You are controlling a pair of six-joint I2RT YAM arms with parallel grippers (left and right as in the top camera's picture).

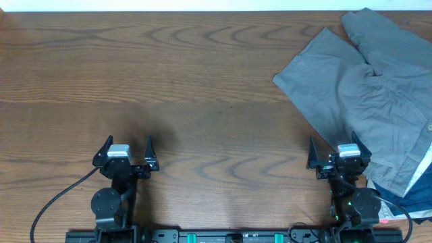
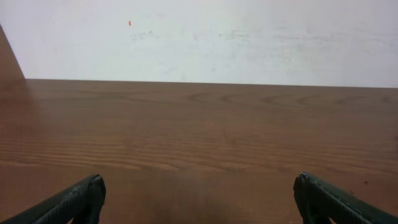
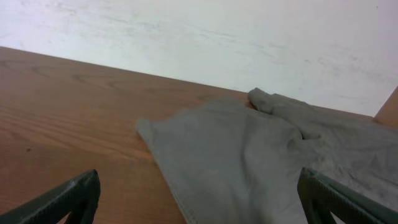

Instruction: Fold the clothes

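Note:
The grey shorts (image 1: 364,94) lie wrinkled and spread at the right end of the table, reaching the far right corner; they also show in the right wrist view (image 3: 261,155). My right gripper (image 1: 339,150) is open and empty at the near edge of the shorts, its fingers (image 3: 199,199) spread over the hem. My left gripper (image 1: 128,150) is open and empty over bare wood at the near left, fingers wide (image 2: 199,199). It is far from the shorts.
A navy blue garment (image 1: 418,196) lies under the shorts at the near right corner. A pale wall (image 2: 199,37) stands behind the table's far edge. Bare wooden tabletop (image 1: 202,88) spans the left and middle.

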